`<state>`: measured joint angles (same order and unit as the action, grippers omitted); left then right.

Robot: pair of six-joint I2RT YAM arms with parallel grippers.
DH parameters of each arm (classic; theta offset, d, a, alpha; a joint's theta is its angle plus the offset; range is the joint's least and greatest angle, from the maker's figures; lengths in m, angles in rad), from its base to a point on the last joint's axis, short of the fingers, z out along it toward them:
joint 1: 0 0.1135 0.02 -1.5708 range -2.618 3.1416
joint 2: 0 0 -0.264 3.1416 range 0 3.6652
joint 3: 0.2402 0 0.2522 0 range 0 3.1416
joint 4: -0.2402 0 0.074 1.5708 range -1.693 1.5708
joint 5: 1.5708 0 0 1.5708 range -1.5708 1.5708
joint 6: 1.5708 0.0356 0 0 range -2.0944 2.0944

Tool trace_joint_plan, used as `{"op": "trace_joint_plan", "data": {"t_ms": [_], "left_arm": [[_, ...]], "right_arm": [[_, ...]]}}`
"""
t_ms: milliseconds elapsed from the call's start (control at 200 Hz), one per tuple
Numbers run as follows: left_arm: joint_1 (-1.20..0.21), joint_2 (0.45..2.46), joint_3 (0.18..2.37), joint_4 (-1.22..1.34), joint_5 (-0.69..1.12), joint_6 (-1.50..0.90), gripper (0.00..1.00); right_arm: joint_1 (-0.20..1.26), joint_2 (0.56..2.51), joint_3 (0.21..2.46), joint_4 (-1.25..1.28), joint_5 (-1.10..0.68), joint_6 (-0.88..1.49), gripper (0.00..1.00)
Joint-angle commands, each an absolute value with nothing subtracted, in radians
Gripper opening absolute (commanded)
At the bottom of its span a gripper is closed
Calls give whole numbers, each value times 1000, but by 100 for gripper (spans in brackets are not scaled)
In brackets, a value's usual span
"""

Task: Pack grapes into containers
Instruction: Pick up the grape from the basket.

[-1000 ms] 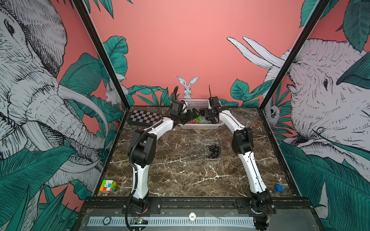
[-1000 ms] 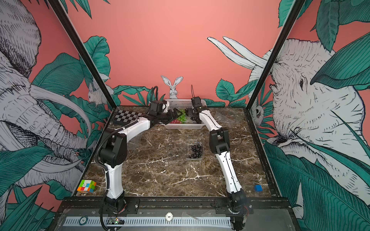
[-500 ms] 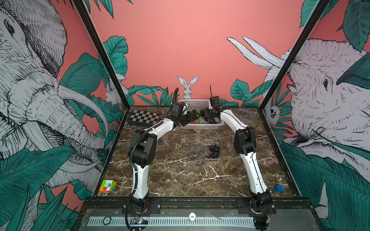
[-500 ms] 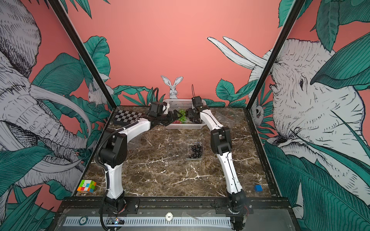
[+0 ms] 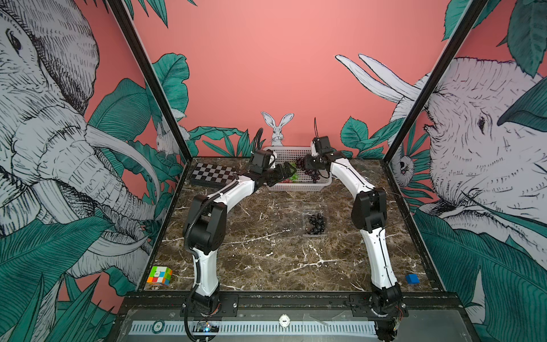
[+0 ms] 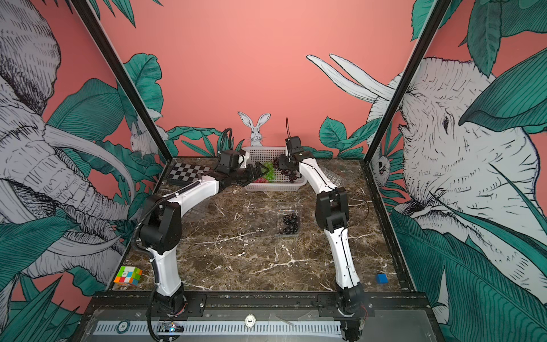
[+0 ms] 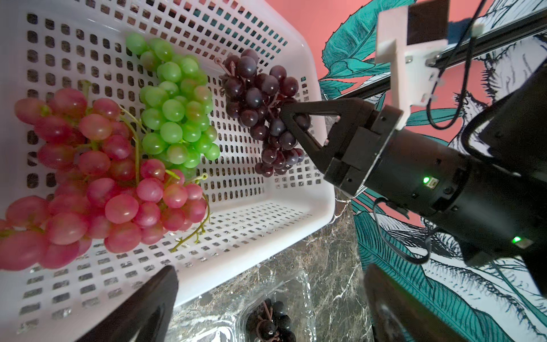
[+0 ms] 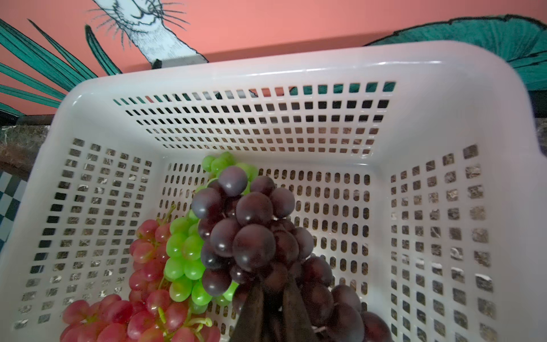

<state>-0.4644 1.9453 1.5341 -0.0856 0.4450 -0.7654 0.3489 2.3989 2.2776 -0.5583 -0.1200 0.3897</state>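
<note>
My right gripper (image 8: pixel 273 285) is shut on a dark purple bunch of grapes (image 8: pixel 245 231), which hangs over the white basket (image 8: pixel 296 68); the left wrist view shows this gripper (image 7: pixel 291 115) pinching the bunch (image 7: pixel 257 103) at its side. Green grapes (image 7: pixel 174 112) and red grapes (image 7: pixel 103 183) lie in the basket (image 7: pixel 296 213). My left gripper (image 7: pixel 270 271) is open and empty by the basket's near rim, its fingers (image 7: pixel 142 308) wide apart. A clear container (image 5: pixel 315 222) on the marble holds dark grapes. Both top views show both grippers, left (image 5: pixel 288 170) and right (image 6: pixel 284 165).
A checkerboard (image 5: pixel 213 174) lies at the back left beside the basket (image 5: pixel 299 185). A colour cube (image 5: pixel 159 275) sits at the front left corner and a small blue cube (image 5: pixel 412 279) at the front right. Another clear container (image 6: pixel 333 176) lies behind my right arm.
My right gripper has tightened on the dark bunch and risen slightly with it in the basket. The left arm has barely moved.
</note>
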Motion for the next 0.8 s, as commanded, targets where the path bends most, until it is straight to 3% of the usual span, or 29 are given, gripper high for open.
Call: {"op": "trace_joint_plan", "data": {"t_ms": [0,515,795], "left_arm": [[-473,1873,1516,-111,430,-749,100],[-490,1759,1434,-106,411,-747,100],[-493,1687,1372,-86,411,-761,100]], "right_arm": [[351,2309,2259,-527,-135,397,11],[356,2062,2048,-467,-179,410,12],[368,1846,1766,-367,-212,404,11]]}}
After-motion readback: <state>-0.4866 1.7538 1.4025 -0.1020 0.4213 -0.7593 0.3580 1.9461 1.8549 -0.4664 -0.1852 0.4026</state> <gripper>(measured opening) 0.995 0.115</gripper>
